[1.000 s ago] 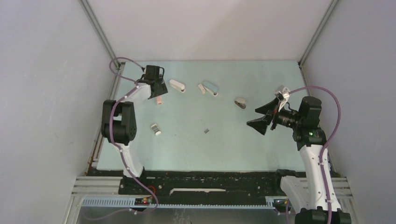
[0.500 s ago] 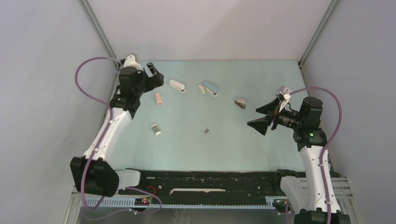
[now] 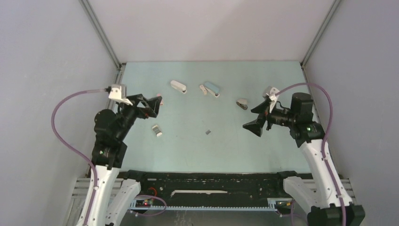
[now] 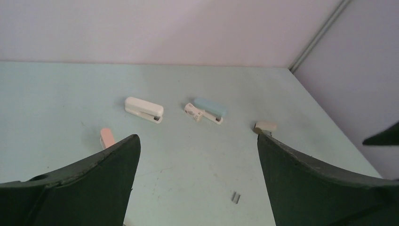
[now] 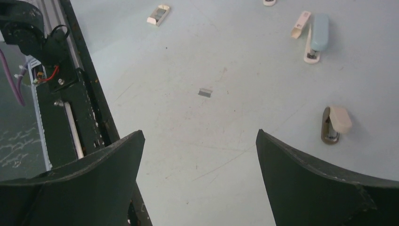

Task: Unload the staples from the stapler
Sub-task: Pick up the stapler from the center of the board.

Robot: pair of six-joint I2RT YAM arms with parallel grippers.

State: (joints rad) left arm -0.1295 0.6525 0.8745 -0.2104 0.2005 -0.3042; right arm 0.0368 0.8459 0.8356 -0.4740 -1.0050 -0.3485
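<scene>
Top external: both jaws apart, empty; staples [image 3: 207, 132] lie loose on the tabletop [image 3: 263, 155]; next I'd close on the beige stapler [image 3: 242, 104] at their two o'clock

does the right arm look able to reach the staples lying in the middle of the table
Probably yes: the right gripper is open and empty, pointing toward the staples, and nothing lies on the table between them.

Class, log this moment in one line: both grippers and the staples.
left gripper: open, empty | right gripper: open, empty | staples: loose on table, between the arms, untouched
</scene>
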